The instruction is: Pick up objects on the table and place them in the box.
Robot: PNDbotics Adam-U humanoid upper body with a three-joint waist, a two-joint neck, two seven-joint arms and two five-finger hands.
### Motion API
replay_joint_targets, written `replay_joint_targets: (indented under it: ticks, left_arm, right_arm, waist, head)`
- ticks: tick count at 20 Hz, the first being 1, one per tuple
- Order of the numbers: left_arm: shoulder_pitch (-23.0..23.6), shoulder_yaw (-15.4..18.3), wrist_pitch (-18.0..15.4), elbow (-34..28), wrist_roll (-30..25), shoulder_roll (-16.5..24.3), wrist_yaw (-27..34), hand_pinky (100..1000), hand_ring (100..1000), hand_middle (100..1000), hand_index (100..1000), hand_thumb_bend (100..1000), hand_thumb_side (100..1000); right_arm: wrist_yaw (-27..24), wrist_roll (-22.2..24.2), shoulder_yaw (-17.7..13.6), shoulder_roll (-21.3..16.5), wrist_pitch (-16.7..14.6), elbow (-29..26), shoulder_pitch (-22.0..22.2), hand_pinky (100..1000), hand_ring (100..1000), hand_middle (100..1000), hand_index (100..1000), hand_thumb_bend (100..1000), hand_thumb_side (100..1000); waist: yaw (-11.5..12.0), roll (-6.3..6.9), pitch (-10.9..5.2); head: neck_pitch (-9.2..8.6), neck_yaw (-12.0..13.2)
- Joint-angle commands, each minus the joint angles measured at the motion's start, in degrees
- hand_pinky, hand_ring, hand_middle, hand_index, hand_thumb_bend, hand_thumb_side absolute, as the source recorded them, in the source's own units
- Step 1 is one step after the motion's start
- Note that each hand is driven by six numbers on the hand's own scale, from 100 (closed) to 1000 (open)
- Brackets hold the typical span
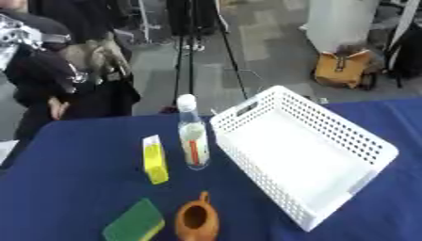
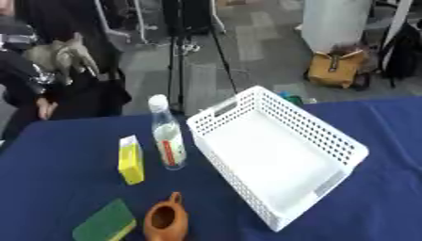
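A white perforated box (image 1: 375, 146) lies askew on the blue table, right of centre, with nothing inside. To its left stands a clear bottle (image 1: 193, 141) with a white cap and an orange label. A yellow carton (image 1: 154, 160) stands upright beside the bottle. Near the front edge lie a green sponge (image 1: 135, 222) and a brown clay pot (image 1: 196, 219) with its mouth facing up. My left hand (image 1: 95, 55) hangs raised at the upper left, beyond the table's far edge, fingers relaxed and pointing down, holding nothing. My right hand shows in no view.
The blue table (image 1: 74, 179) fills the lower part of both views. Behind it are a person in dark clothes (image 1: 49, 94) at the far left, tripod legs (image 1: 185, 52), and an orange bag (image 1: 342, 68) on the floor.
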Motion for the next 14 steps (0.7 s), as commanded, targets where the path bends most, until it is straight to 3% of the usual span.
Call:
replay_joint_targets:
  ticks: [1,14]
  left_arm:
    - [-2.97,0.64,-0.39,-0.68,0.74,-0.44,-0.33,835,682,485,590,100,680]
    - [-7.56,-1.14,-0.9,-1.3,3.29,-8.85,-1.73,824,684,485,589,100,661]
  right_arm:
    - [-0.34,0.5,0.21,-1.17,-0.21,-0.66,-0.25,621,645,559,563,100,577]
    - [-1.24,2.18,1.65,-0.39,-1.45,-0.66,-0.94,617,642,555,562,100,575]
  waist:
    - [-0.16,-0.05,-1.54]
    - [-2.76,1.03,-1.43]
  head:
    - [0.33,0.4]
    - [-0.39,1.75]
